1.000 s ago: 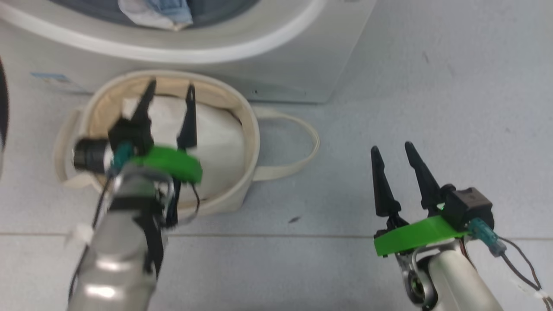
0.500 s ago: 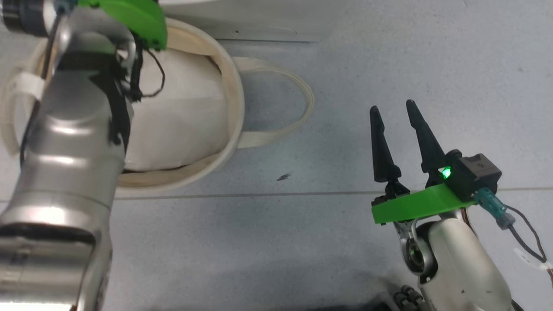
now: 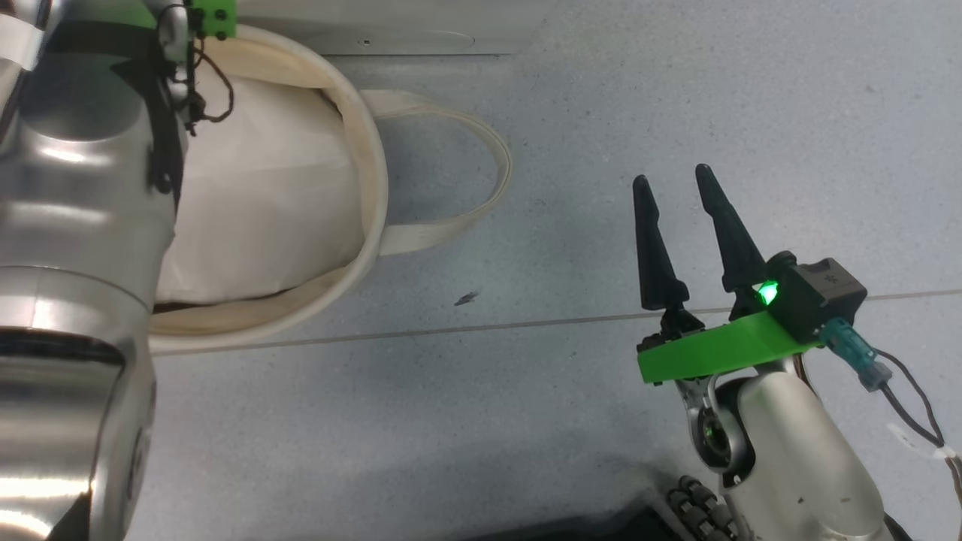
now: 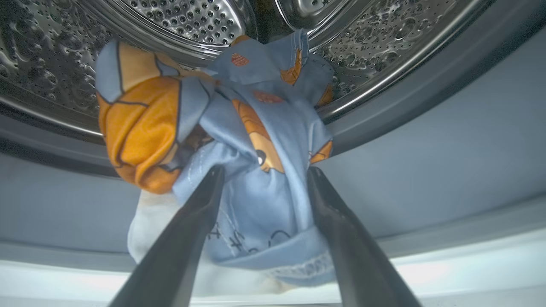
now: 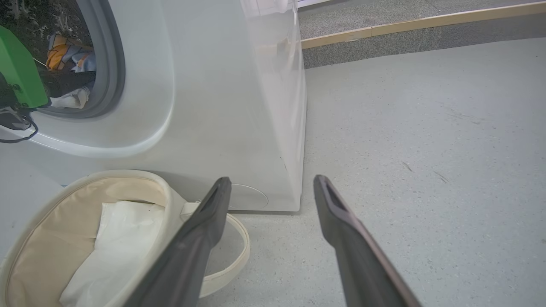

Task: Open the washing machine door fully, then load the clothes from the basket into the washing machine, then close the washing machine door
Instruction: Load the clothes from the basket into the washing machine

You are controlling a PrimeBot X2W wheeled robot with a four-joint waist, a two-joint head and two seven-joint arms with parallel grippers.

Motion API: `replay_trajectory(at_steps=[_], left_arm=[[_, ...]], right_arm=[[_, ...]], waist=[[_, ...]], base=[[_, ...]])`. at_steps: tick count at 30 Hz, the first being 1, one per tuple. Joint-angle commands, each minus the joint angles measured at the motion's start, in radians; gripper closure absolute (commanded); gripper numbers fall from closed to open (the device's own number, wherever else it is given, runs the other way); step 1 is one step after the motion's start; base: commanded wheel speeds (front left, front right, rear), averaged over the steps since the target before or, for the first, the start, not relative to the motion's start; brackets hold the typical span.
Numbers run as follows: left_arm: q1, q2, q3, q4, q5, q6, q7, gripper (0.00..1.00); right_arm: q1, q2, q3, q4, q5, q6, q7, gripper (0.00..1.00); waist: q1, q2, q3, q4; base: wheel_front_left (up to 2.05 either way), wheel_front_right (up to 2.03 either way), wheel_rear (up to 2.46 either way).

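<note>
1. Left gripper (image 4: 265,169): fingers spread wide, one each side of the clothes (image 4: 256,128); can't tell if touching.
2. Clothes: blue w/ orange print, bunched at the steel drum (image 4: 192,17) mouth, draped over the grey seal (image 4: 426,140).
3. Right gripper (image 3: 671,175): fingers wide apart, empty, above floor (image 3: 676,90).
4. Basket (image 3: 370,173): on floor just in front of the washing machine (image 5: 222,85), holds a white bundle (image 3: 263,195).
</note>
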Motion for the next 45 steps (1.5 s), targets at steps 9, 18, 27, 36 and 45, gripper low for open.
replay_trajectory(at_steps=[9,18,27,36,45], left_arm=[[-0.035,0.061,-0.019,-0.001,0.013,0.033,0.051,1.00],[-0.075,0.109,0.005,-0.001,-0.022,0.065,-0.026,1.00],[-0.218,0.199,0.010,-0.061,-0.029,0.091,-0.125,1.00],[-0.341,0.242,0.054,-0.268,-0.072,0.092,-0.145,1.00],[-0.414,0.253,0.108,-0.298,-0.120,0.103,-0.140,0.00]], right_arm=[[0.017,0.003,0.039,-0.027,-0.001,0.000,-0.005,0.00],[0.021,0.003,0.043,-0.034,-0.006,0.000,-0.005,0.00],[0.009,0.003,0.054,-0.051,0.002,0.000,-0.005,0.00],[-0.013,0.003,0.051,-0.079,0.019,0.000,-0.005,0.00],[-0.024,0.003,0.053,-0.096,0.037,0.000,-0.005,0.00]], waist=[[0.0000,0.0000,0.001,0.002],[0.0000,0.0000,0.017,0.004],[0.0000,0.0000,0.097,-0.023],[0.0000,0.0000,0.198,-0.063],[0.0000,0.0000,0.279,-0.083]], base=[[0.00,0.00,0.00],[0.00,0.00,0.00],[0.00,0.00,0.00],[0.00,0.00,0.00],[0.00,0.00,0.00]])
